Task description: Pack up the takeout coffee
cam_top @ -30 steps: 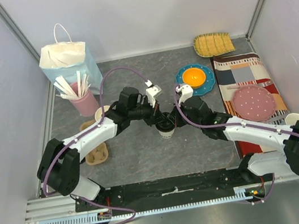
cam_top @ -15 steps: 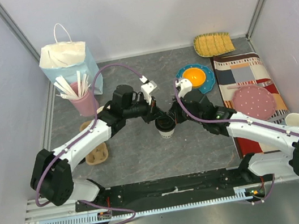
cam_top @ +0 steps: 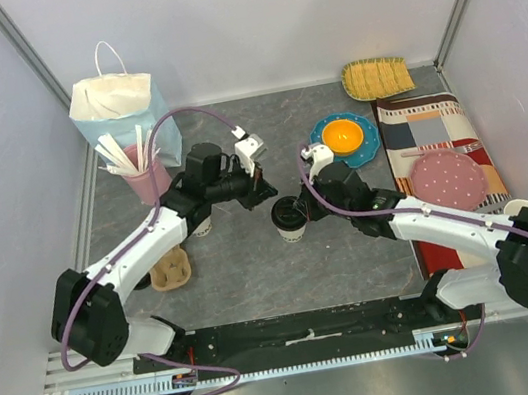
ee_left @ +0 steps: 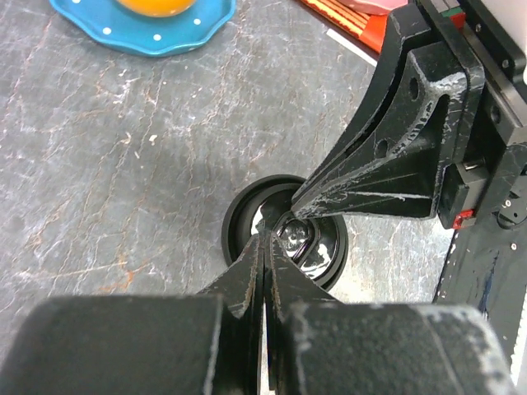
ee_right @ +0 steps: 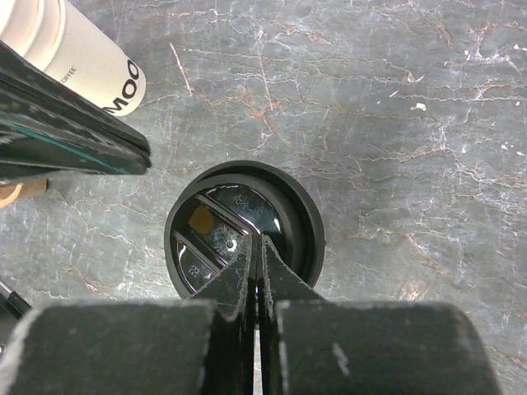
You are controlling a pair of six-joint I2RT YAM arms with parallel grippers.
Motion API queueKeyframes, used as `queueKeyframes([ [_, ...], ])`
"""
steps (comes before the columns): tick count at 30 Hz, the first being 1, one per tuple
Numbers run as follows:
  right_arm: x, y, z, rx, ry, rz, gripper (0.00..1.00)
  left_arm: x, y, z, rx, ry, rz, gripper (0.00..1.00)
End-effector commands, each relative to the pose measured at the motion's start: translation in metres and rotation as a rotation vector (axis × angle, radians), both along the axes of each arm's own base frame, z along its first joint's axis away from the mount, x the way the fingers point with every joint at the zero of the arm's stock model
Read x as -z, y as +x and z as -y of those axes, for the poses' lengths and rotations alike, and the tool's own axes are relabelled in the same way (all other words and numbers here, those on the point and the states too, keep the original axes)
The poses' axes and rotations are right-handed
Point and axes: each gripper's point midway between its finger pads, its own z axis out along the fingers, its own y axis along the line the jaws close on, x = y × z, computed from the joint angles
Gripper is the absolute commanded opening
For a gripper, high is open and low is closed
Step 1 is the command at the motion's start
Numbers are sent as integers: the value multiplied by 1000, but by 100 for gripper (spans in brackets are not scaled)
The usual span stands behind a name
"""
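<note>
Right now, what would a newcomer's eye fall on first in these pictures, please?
The black-lidded takeout coffee in the middle draws the eye: the left gripper and right gripper, both shut, point at its lid from either side. Farther back, an orange bowl sits on a blue plate.

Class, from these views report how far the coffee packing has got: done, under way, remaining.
Done: the black lid sits on the takeout coffee, upright on the table. Under way: the right claw, shut, has its tips at the lid's centre; the left claw, shut, is apart from it, holding nothing. Left: the takeout coffee is in no packaging; the paper bag stands away at the back.
</note>
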Motion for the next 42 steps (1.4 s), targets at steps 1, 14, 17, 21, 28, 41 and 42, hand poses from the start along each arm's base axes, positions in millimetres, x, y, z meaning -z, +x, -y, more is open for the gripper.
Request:
queueKeyframes([
  [1, -1, -2, -1, -13, 2, -13, 0, -44, 4, -9, 20, -13, 107, 2],
  [14, -86, 14, -12, -78, 13, 157, 21, -102, 12, -66, -38, 128, 180, 13],
  [17, -91, 16, -13, -87, -5, 177, 44, -109, 17, -88, -92, 179, 187, 40],
  [21, -97, 22, -15, -102, -8, 187, 71, -115, 21, -119, -171, 234, 185, 63],
  [28, -99, 42, -13, -108, -9, 190, 98, -113, 27, -183, -378, 336, 155, 77],
  [41, -118, 83, -7, -54, 19, 204, 98, -106, 16, -292, -802, 329, 45, 77],
  [42, -116, 83, -7, -58, 16, 201, 98, -111, 19, -296, -823, 320, 54, 77],
])
